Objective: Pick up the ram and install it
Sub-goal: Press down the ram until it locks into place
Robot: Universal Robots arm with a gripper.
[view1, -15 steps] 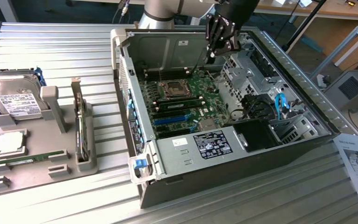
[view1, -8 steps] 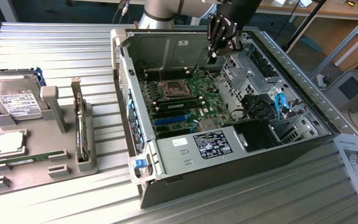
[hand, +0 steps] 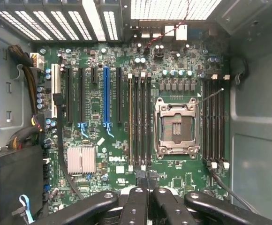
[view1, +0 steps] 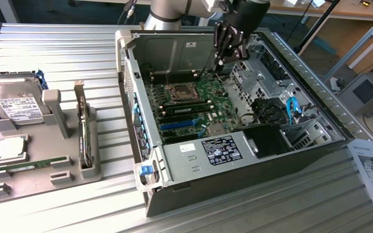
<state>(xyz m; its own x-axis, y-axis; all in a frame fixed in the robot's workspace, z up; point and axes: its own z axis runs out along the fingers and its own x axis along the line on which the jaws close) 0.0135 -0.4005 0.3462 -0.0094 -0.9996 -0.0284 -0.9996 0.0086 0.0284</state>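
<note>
Exterior view: gripper (view1: 224,60) over motherboard (view1: 196,97), ram (view1: 29,165) on tray (view1: 41,177)

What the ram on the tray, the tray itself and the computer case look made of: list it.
Ram: green circuit board, probably fibreglass laminate, matte.
Tray: likely plastic, uniformly dull grey with moulded blocks.
Computer case: bare sheet metal, seemingly steel, with folded edges and punched holes.

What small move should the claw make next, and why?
Probably lower the shut claw toward the motherboard, to press down the ram standing in its slot. It hangs above the motherboard, while another ram lies outside the case on the grey tray, toward the exterior view's left.
</note>
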